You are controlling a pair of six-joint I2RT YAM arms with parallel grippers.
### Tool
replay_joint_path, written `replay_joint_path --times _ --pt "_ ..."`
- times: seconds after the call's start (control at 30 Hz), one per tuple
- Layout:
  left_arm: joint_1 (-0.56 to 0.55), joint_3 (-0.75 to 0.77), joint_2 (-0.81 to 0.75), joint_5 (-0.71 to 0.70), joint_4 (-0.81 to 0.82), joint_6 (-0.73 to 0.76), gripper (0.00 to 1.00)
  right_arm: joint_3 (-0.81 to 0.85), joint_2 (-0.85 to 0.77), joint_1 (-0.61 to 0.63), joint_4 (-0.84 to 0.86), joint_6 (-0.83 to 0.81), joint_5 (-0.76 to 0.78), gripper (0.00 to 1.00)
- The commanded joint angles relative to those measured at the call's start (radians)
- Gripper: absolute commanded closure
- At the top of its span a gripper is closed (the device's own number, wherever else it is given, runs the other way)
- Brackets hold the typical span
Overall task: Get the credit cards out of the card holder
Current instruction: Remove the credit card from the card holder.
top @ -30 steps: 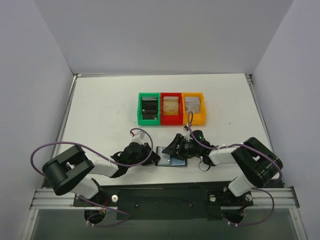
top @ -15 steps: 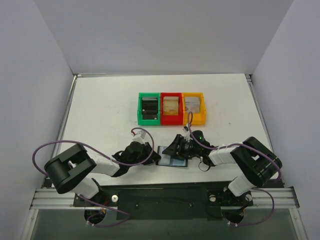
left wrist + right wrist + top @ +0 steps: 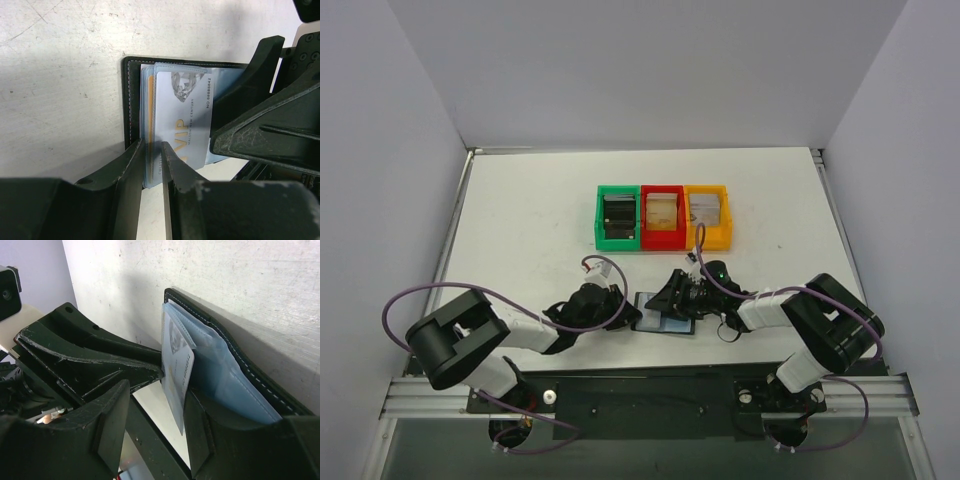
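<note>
Left arm nudged; left jaws pinch card holder's edge, right jaws spread; scuffed white table.

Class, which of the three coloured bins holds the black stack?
The green bin, leftmost in the row; the red bin holds tan, the yellow bin grey.

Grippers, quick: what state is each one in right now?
Left gripper: closed on the edge of the card holder.
Right gripper: open, jaws either side of the cards, not clamped.
</note>
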Motion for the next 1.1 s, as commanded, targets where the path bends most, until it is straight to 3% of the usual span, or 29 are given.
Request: replay_joint_path --times 0.0,0.77,0.97,1.07 --pt "-0.004 -0.017 -0.049 -0.008 -0.040 0.025 0.69 0.008 -0.033 0.000 0.031 -0.007 -0.041 0.59" --pt "0.009 0.003 0.003 -0.014 -0.084 0.010 0.76 -0.009 -0.093 -0.020 -0.029 -0.035 -0.040 0.59" --pt "0.009 0.005 0.008 -0.017 -0.090 0.010 0.85 -0.015 -0.102 -0.022 -0.038 -0.041 -0.038 0.60" --pt "0.009 0.005 0.009 -0.019 -0.094 0.012 0.95 -0.022 -0.110 -0.029 -0.046 -0.044 -0.037 0.60"
